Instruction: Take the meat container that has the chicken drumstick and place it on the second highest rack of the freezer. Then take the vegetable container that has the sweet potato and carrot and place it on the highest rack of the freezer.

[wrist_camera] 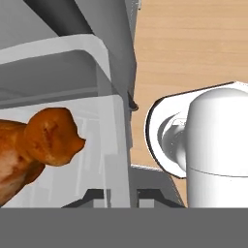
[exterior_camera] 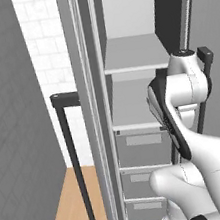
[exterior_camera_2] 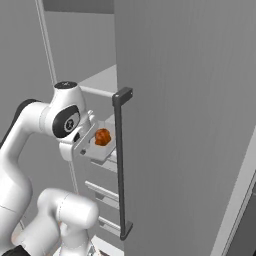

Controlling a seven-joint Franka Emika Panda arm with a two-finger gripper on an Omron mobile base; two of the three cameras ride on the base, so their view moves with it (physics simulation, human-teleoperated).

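Underfoot, pale wood floor (exterior_camera: 73, 209)

This is a home kitchen, drawn by computer. A tall grey freezer (exterior_camera: 140, 127) stands open, with pale shelves (exterior_camera: 133, 55) above and stacked grey drawers (exterior_camera: 141, 150) below them. Long dark bar handles (exterior_camera: 75, 163) run down its doors. Left of the freezer a wall of white brick tiles (exterior_camera: 46, 51) rises, and a light wooden floor (exterior_camera: 73, 209) spreads at its foot. Beside the freezer door, a chicken drumstick (exterior_camera_2: 102, 136) lies in a clear tray (exterior_camera_2: 100, 147).
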